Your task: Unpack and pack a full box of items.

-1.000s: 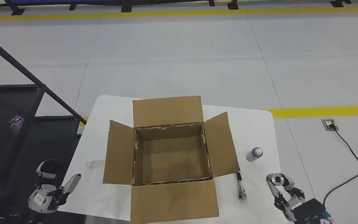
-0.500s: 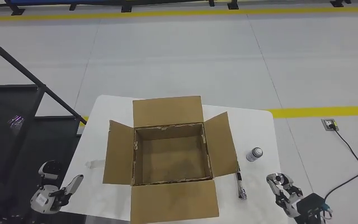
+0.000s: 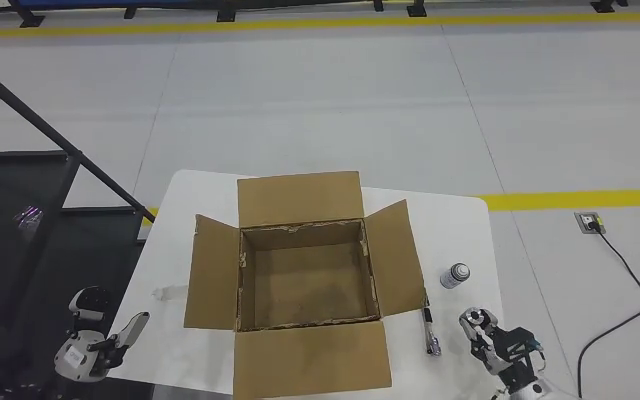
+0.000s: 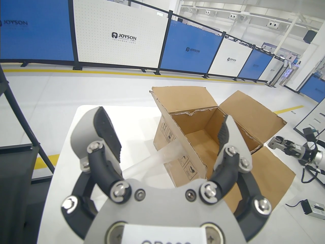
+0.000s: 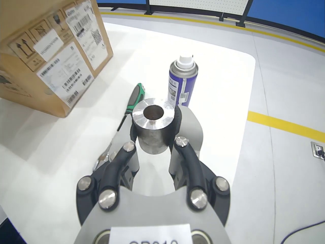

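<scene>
An open cardboard box [image 3: 305, 280] stands in the middle of the white table [image 3: 200, 195], flaps spread and its inside bare. My right gripper [image 5: 155, 120] is shut on a short hollow metal cylinder [image 5: 152, 135], held above the table's near right corner [image 3: 485, 328]. Just beyond it a green-handled screwdriver [image 5: 134, 97] lies on the table and a blue spray can [image 5: 182, 82] stands upright. My left gripper [image 4: 165, 128] is open with nothing between its fingers, off the table's near left corner [image 3: 125, 335].
A clear plastic piece [image 4: 166, 153] lies on the table against the box's left flap [image 3: 168, 293]. The screwdriver [image 3: 430, 330] and the can [image 3: 456, 275] sit right of the box. A black frame [image 3: 60, 150] stands to the left.
My right gripper has shifted left, in over the table's corner toward the screwdriver, still shut on the cylinder. The left arm has barely moved.
</scene>
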You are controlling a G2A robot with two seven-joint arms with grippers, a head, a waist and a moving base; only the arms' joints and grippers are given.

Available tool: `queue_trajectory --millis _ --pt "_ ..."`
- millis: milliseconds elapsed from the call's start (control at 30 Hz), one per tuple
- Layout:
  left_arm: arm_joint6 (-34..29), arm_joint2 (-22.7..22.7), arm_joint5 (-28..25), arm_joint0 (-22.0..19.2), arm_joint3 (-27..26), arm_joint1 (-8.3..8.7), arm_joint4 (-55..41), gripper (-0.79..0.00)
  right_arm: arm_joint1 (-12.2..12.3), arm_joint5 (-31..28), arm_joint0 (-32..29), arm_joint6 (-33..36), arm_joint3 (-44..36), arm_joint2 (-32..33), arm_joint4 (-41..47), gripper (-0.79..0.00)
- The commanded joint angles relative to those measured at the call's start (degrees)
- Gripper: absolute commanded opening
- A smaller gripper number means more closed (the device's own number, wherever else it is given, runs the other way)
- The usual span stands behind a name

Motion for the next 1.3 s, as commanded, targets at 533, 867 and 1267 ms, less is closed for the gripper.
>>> queue_trajectory --millis 533,867,1267 --pt "0.0 0.0 0.0 0.0 0.0 0.00 0.0 0.000 -1.6 -1.6 10.0 -4.3 14.9 -5.1 0.5 -0.785" --pt "0.0 0.0 0.0 0.0 0.0 0.00 0.0 0.000 -1.9 -1.7 10.9 -4.1 16.1 -5.7 -0.3 -0.496" --pt "0.0 0.0 0.0 0.0 0.0 0.00 0.0 0.000 -1.6 -1.6 6.5 -7.4 10.2 -3.2 -1.3 0.000"
